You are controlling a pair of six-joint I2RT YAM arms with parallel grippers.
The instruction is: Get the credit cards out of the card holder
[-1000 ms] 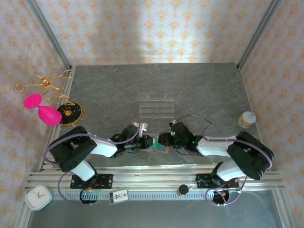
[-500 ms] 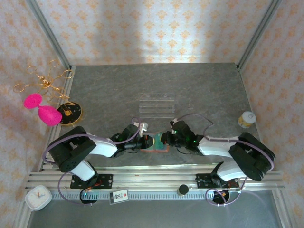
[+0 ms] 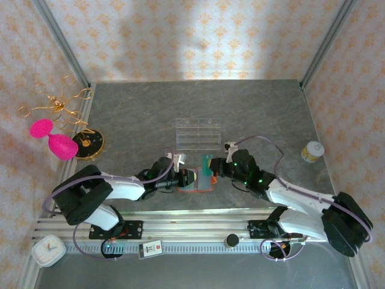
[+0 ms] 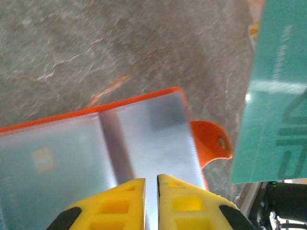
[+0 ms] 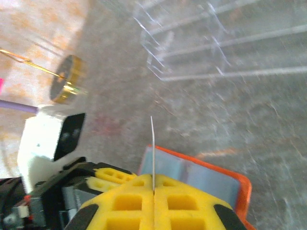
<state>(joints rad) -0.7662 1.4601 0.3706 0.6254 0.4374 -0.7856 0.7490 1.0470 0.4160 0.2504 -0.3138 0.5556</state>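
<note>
The orange-red card holder (image 3: pixel 197 183) lies open on the table between the arms, its greyish clear panels (image 4: pixel 153 139) facing up. My right gripper (image 3: pixel 216 170) is shut on the teal-green credit card (image 3: pixel 206 164), which is lifted clear above the holder. That card shows edge-on (image 5: pixel 153 143) between the right fingertips (image 5: pixel 153 184), and as a teal sheet (image 4: pixel 276 96) in the left wrist view. My left gripper (image 4: pixel 151 184) hovers low over the holder's right panel, jaws parted by a narrow gap with nothing between them. A card with a pale mark (image 4: pixel 43 160) shows through the left pocket.
A clear acrylic slotted rack (image 3: pixel 197 133) stands behind the holder, also near in the right wrist view (image 5: pixel 220 43). A gold disc stand (image 3: pixel 89 142) and pink object (image 3: pixel 57 143) sit at the left edge. A small jar (image 3: pixel 312 150) stands at the right.
The right gripper closed on the teal card and drew it out of the holder, up and to the right. The left jaws have parted slightly.
</note>
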